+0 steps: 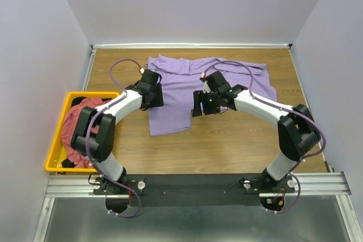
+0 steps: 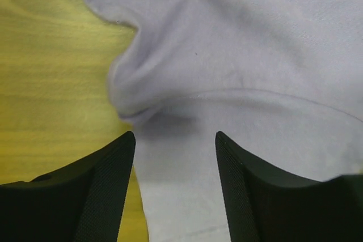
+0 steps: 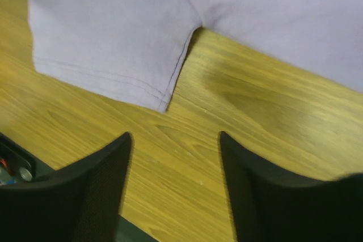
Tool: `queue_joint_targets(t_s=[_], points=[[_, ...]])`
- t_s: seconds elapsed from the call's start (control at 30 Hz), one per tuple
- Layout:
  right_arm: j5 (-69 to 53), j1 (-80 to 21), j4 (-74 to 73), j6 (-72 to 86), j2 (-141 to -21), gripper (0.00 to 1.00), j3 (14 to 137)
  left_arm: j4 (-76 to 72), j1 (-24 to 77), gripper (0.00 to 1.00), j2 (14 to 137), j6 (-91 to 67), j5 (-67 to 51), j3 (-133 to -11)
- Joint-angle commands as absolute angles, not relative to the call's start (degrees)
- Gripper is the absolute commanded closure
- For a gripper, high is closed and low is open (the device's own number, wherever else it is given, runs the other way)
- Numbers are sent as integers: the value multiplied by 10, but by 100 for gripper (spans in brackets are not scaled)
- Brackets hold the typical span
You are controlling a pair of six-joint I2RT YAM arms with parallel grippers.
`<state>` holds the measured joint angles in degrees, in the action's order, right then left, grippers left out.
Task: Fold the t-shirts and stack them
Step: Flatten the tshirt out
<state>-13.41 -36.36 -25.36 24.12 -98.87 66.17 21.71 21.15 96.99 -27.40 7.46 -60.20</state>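
Landmark: yellow bin (image 1: pixel 93 94), sitting at the left edge of the worktop (image 1: pixel 227 145).

Lavender t-shirt (image 1: pixel 181 80): lies spread on the worktop to the right of the yellow bin and apart from it, reaching toward the far side. It is rumpled along its far edge, and one of its sleeves sticks out toward the near side.

Red-pink t-shirt (image 1: pixel 74 126): heaped inside the yellow bin and bulging above its rim.

Dark cloth (image 1: pixel 67 162): shows in the yellow bin under the red-pink heap. I cannot tell what garment it is.

Left claw (image 2: pixel 174 135): hangs just right of the yellow bin, over the side of the lavender t-shirt nearest it. Its jaws stand apart and grip nothing. Below them I see purple cloth with a soft raised fold, and bare wood on the bin side.

Right claw (image 3: pixel 174 135): is farther from the yellow bin than the left claw, at the far side of the near sleeve of the shirt. Its jaws are parted and empty, over bare wood.

Stitched hem (image 3: pixel 102 80): a double-stitched corner of the lavender t-shirt lies flat just beyond the right claw, not touching it.
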Motion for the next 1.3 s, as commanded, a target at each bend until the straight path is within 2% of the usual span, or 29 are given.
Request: queue_joint_targets(t_s=[0.0,0.07,0.2,0.4,0.93,0.97,1.0,1.1,1.2,1.23,1.27], points=[[-27,-361,-308,228,-930,24,682,271,235,31,886,-310,107,-588],[-4,-360,-335,230,-916,16,676,284,250,29,853,-338,114,-556],[77,-355,-366,244,-884,9,650,294,275,29,810,-387,115,-490],[83,-353,-374,266,-828,8,596,285,292,32,795,-424,135,-437],[105,-353,-379,281,-720,8,510,260,299,40,867,-439,156,-424],[107,-353,-381,283,-714,8,507,258,299,45,876,-438,151,-423],[108,-353,-381,284,-710,8,505,256,300,46,879,-438,149,-423],[116,-352,-383,287,-701,8,502,256,305,63,892,-439,138,-418],[137,-351,-383,287,-697,5,502,263,315,87,896,-443,141,-420],[153,-346,-384,289,-698,4,502,265,316,99,894,-446,143,-421],[156,-342,-384,289,-701,3,504,271,316,100,891,-446,145,-424]])
